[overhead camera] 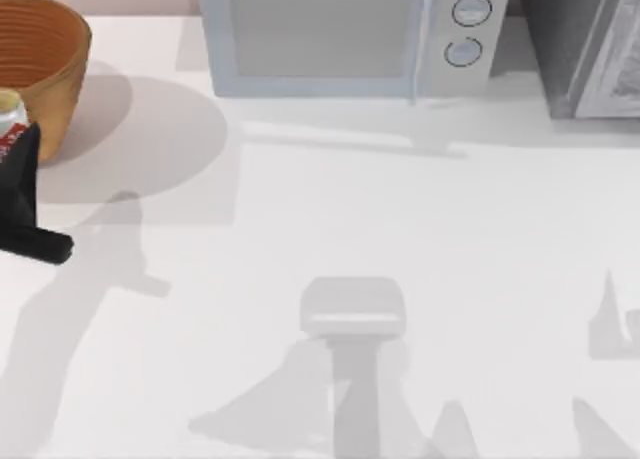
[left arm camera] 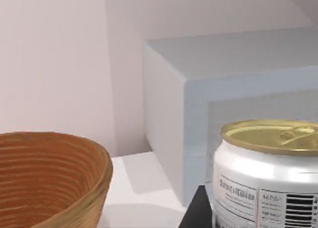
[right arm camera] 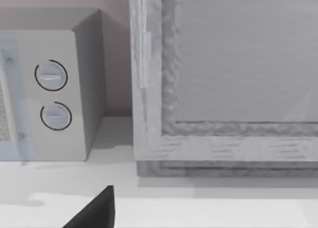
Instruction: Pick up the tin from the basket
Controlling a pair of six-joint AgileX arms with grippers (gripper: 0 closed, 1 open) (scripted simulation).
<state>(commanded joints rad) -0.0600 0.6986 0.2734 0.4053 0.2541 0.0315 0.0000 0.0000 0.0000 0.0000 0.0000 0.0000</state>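
The left gripper (overhead camera: 12,144) is hanging at the far left edge of the counter (overhead camera: 400,229), just in front of the basket (overhead camera: 40,49), and its dark jaws are gripping the tin (overhead camera: 8,114), which is sitting upright between them, outside the basket and beside its near wall. In the left wrist view the tin (left arm camera: 268,173) is standing close to the camera, its dull gold top level and its white side showing printed text and a barcode, with a dark finger (left arm camera: 196,213) lying against its lower side. The basket (left arm camera: 49,178) is showing beside it in that view, its ribbed orange-brown rim at about the height of the tin's upper half. A white microwave (overhead camera: 350,34) is standing at the back of the counter, to the right of the basket, with two round dials on its right side, and a grey appliance (overhead camera: 590,44) is sitting to the right of it. In the right wrist view a dark part of the right gripper (right arm camera: 94,213) is poking in above the counter, facing the microwave (right arm camera: 54,94) and the grey appliance (right arm camera: 223,89); whether its jaws are open or closed cannot be told.
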